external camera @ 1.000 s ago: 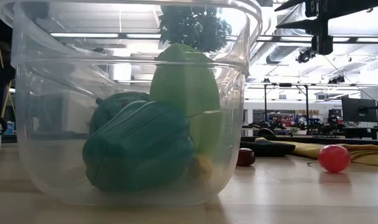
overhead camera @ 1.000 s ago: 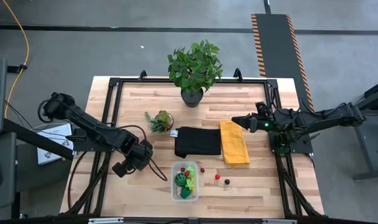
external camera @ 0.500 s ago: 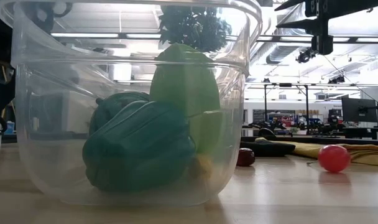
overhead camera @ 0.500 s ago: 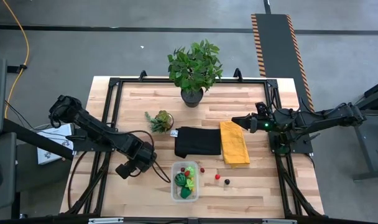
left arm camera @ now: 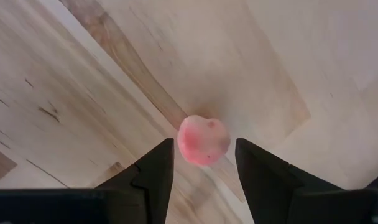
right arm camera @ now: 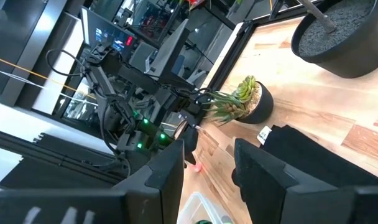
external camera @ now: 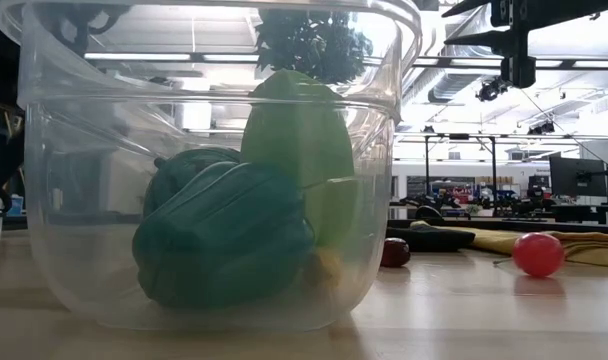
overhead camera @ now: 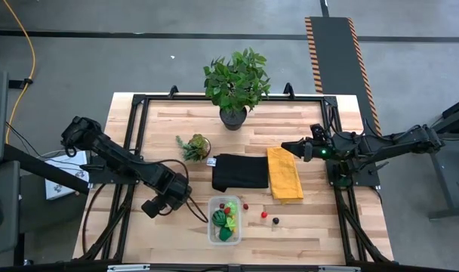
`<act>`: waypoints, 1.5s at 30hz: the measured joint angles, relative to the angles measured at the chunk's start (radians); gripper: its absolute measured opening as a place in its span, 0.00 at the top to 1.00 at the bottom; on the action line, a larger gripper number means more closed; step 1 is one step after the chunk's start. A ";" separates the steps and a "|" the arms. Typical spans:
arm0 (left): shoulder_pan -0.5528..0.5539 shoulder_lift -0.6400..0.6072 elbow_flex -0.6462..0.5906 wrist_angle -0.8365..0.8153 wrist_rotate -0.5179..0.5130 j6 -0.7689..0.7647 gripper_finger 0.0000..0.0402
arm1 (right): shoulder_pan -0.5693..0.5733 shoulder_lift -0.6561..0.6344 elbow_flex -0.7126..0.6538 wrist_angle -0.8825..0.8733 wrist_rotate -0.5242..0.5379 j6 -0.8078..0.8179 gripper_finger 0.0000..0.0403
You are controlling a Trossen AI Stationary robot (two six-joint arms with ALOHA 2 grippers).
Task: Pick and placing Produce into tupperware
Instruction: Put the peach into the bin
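Observation:
The clear tupperware (overhead camera: 224, 219) stands near the table's front edge with green and lime-green produce (external camera: 224, 245) and small red pieces in it. To its left, my left gripper (overhead camera: 165, 202) points down, open over a pink produce piece (left arm camera: 203, 140) that lies on the wood. One finger stands on each side of the piece, with a thin gap showing on both sides. Two red pieces (overhead camera: 245, 205) (overhead camera: 263, 214) and a dark one (overhead camera: 275, 221) lie on the table right of the tupperware. My right gripper (overhead camera: 290, 146) waits, open with nothing in it, held level above the far right of the table.
A black cloth (overhead camera: 240, 172) and a folded yellow cloth (overhead camera: 284, 174) lie just beyond the tupperware. A small succulent pot (overhead camera: 194, 145) stands beyond my left gripper, and a large leafy potted plant (overhead camera: 235, 83) at the far edge. Black frame rails run along the table's sides.
My left gripper has come down toward the table, most of it in the first half second. The right arm has kept still, and the produce has stayed where it was.

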 joint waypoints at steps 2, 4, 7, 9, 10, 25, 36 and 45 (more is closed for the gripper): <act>0.000 -0.002 0.000 0.001 0.007 0.000 0.60 | 0.000 0.000 0.000 0.000 0.000 0.000 0.67; 0.000 -0.002 0.000 0.002 0.011 0.000 0.60 | 0.000 0.000 0.000 0.000 0.000 0.000 0.67; 0.000 -0.002 0.000 -0.004 0.020 0.000 0.58 | 0.000 0.000 0.000 0.000 0.000 -0.002 0.67; 0.000 -0.002 0.000 -0.003 0.021 0.000 0.54 | 0.000 0.000 0.000 0.000 0.000 -0.004 0.67; 0.000 -0.002 0.000 -0.004 0.021 0.000 0.52 | 0.000 0.000 0.000 0.000 0.000 -0.005 0.67; 0.000 -0.002 -0.062 0.013 -0.011 -0.022 0.49 | 0.000 0.000 0.000 0.000 -0.001 -0.011 0.67; 0.000 -0.002 -0.065 0.065 -0.018 -0.028 0.50 | 0.000 0.000 0.000 0.000 0.000 -0.019 0.67; 0.000 -0.002 -0.065 0.081 0.006 -0.027 0.51 | 0.000 0.000 0.000 0.000 0.000 -0.018 0.67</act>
